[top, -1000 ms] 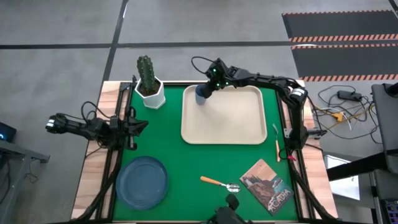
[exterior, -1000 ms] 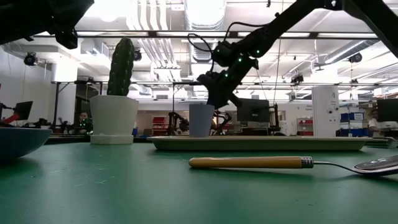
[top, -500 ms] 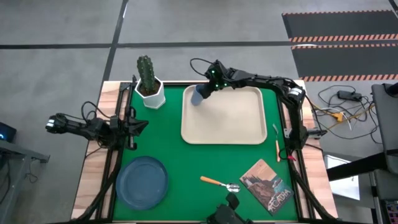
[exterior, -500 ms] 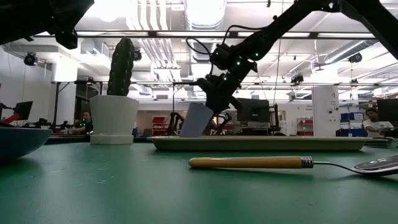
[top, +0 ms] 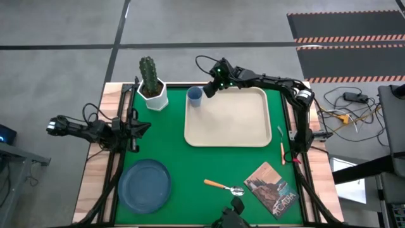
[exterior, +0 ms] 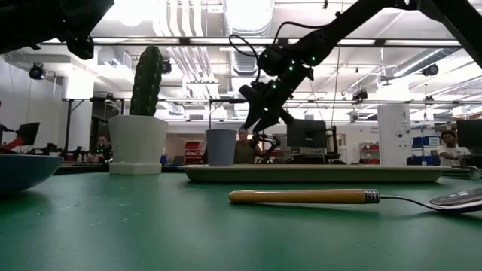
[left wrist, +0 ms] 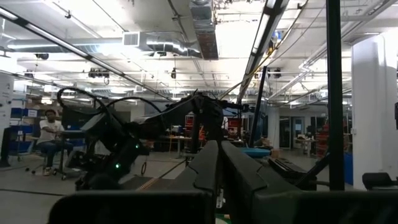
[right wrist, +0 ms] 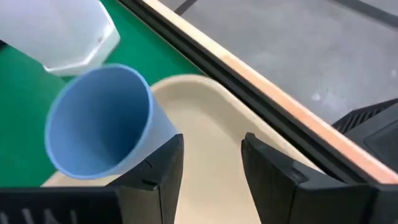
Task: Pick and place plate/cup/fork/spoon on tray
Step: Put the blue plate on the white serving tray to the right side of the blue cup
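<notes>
Cup (top: 195, 96) is seen upright on the tray, just inside its 10 o'clock corner and near the cactus pot (top: 152, 93). The right gripper (top: 209, 90) is held beside it, over that tray corner, with jaws parted and nothing between them. The left gripper (top: 140, 127) is parked at the table's 9 o'clock edge, fingers pressed together. Plate (top: 145, 184) lies at 7 o'clock, spoon (top: 224, 186) at 6 o'clock, fork (top: 282, 150) beyond the tray's 4 o'clock corner.
</notes>
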`<move>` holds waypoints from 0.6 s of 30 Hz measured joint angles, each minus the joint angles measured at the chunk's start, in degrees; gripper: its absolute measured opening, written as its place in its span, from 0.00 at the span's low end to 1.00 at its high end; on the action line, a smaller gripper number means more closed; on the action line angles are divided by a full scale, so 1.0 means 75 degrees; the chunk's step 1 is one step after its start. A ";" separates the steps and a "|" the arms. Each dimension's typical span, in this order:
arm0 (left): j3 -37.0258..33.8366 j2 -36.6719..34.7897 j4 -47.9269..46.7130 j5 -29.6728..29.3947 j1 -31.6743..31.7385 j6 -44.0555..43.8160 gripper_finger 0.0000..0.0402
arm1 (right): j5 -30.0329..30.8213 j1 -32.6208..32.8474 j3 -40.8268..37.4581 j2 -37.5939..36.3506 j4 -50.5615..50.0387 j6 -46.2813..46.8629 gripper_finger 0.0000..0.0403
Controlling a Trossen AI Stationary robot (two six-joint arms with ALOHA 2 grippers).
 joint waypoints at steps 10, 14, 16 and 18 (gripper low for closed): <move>0.0000 -0.0003 0.0003 -0.0020 0.0000 0.0000 0.00 | -0.0584 0.0670 0.0351 -0.0620 -0.0042 -0.0302 0.31; 0.0000 -0.0003 0.0006 -0.0041 0.0001 0.0000 0.00 | -0.0612 0.1387 0.0351 -0.1136 -0.0606 -0.0756 0.30; 0.0000 0.0000 0.0012 -0.0084 0.0001 0.0000 0.00 | -0.0616 0.1836 0.0350 -0.1337 -0.1056 -0.0914 0.30; 0.0000 -0.0003 0.0012 -0.0198 0.0000 0.0000 0.00 | -0.0619 0.2345 0.0341 -0.1498 -0.1567 -0.1016 0.30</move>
